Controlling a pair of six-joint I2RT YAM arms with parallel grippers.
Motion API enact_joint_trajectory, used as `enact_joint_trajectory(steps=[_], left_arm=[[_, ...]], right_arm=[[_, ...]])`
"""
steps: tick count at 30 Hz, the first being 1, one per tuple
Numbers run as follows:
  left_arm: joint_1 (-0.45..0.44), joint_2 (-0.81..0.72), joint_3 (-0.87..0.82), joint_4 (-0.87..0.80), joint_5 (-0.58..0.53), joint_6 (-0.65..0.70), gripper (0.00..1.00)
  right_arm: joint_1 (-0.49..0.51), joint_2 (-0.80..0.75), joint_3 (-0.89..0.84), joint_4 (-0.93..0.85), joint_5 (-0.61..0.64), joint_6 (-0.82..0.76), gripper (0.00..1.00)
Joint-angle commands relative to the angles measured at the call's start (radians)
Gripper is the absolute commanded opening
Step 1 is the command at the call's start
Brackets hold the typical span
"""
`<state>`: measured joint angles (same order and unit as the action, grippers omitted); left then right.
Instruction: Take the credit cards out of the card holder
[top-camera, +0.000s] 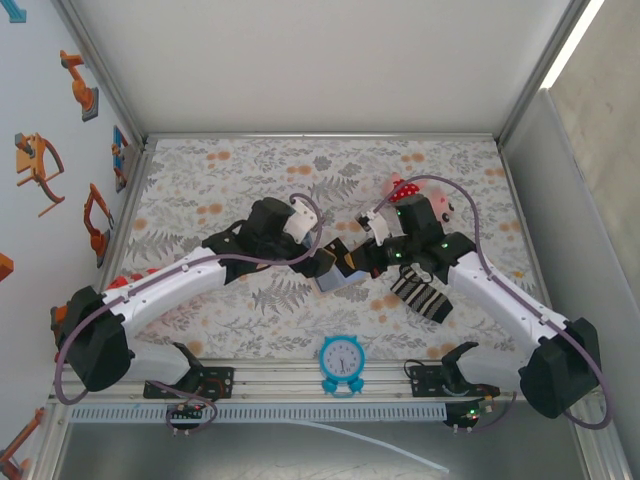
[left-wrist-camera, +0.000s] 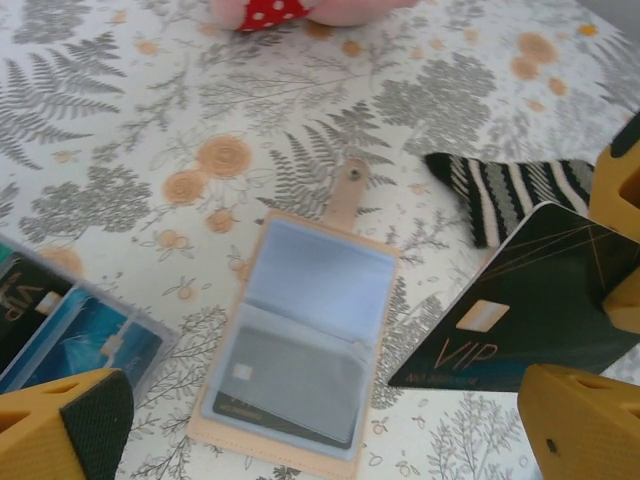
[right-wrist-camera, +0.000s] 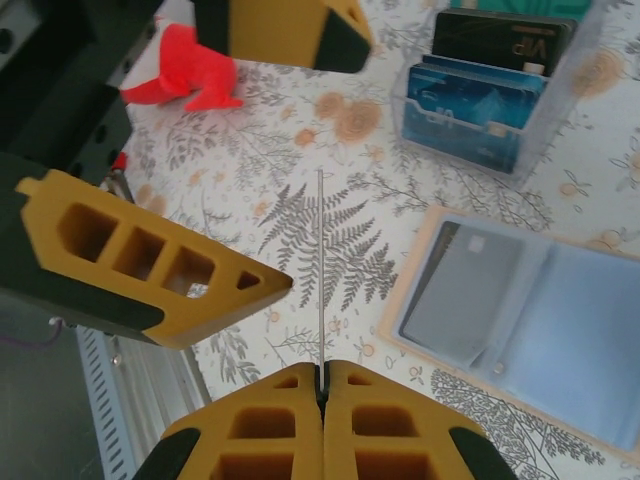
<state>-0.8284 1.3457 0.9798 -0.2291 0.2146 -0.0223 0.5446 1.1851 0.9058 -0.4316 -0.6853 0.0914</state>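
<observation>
My right claw (right-wrist-camera: 322, 375) is pinched shut on a credit card (left-wrist-camera: 520, 320). The card is a thin, stiff, dark rectangle with a pale chip and gold "VIP" lettering. It hangs tilted in the air between the card holder (left-wrist-camera: 300, 350) and the striped knit sock (left-wrist-camera: 510, 190). From my right wrist it reads edge-on, a hairline rising from between the pads.

My left claw (right-wrist-camera: 330, 165) is spread wide above the card holder. Its fingers are blocky yellow plastic with hollow cells and black textured pads, and the held card is out past their tips, towards the right-hand finger. Neither pad touches it.

The card holder lies open and flat on the fern-and-flower printed surface (left-wrist-camera: 120, 120). It has a tan rim, a pale blue lining and glossy clear sleeves. Its rounded strap tab points away towards the pink plush toy (left-wrist-camera: 290, 10). A grey card (left-wrist-camera: 290, 395) sits inside the sleeve on the half opposite the tab.

Beside the card holder, on the side away from the sock, stands a clear plastic box (right-wrist-camera: 575, 90). In it, upright, are a blue card (right-wrist-camera: 470, 110) and a black card (right-wrist-camera: 500, 45).
</observation>
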Motion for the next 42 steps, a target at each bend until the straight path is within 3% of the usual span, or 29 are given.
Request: enact_joint_trajectory(steps=[1,4,10,19,22,25,27,36,42], left_arm=[[0.002,-0.03,0.032,-0.041,0.196,0.116,0.97],[0.006,-0.027,0.041,-0.061,0.243,0.152,0.92],[0.009,0.005,0.076,-0.114,0.33,0.184,0.73],[0.01,0.019,0.083,-0.138,0.391,0.191,0.15],[0.011,0.009,0.073,-0.129,0.396,0.186,0.0],[0.013,-0.019,0.046,-0.096,0.391,0.164,0.0],[0.016,-0.056,0.01,-0.049,0.371,0.135,0.0],[0.023,-0.263,-0.207,0.268,0.188,-0.084,0.0],[0.023,-0.366,-0.323,0.502,0.162,-0.259,0.0]], right_arm=[[0.015,-0.021,0.048,-0.067,-0.071,-0.092,0.0],[0.023,-0.019,0.062,-0.09,-0.112,-0.13,0.0],[0.035,-0.013,0.083,-0.115,-0.152,-0.174,0.0],[0.037,-0.018,0.094,-0.119,-0.16,-0.185,0.0],[0.037,-0.022,0.091,-0.106,-0.144,-0.175,0.1],[0.037,-0.034,0.076,-0.075,-0.1,-0.145,0.38],[0.037,-0.047,0.059,-0.046,-0.08,-0.125,0.51],[0.035,-0.179,-0.108,0.267,0.01,0.073,0.62],[0.034,-0.184,-0.26,0.713,-0.065,0.343,0.63]])
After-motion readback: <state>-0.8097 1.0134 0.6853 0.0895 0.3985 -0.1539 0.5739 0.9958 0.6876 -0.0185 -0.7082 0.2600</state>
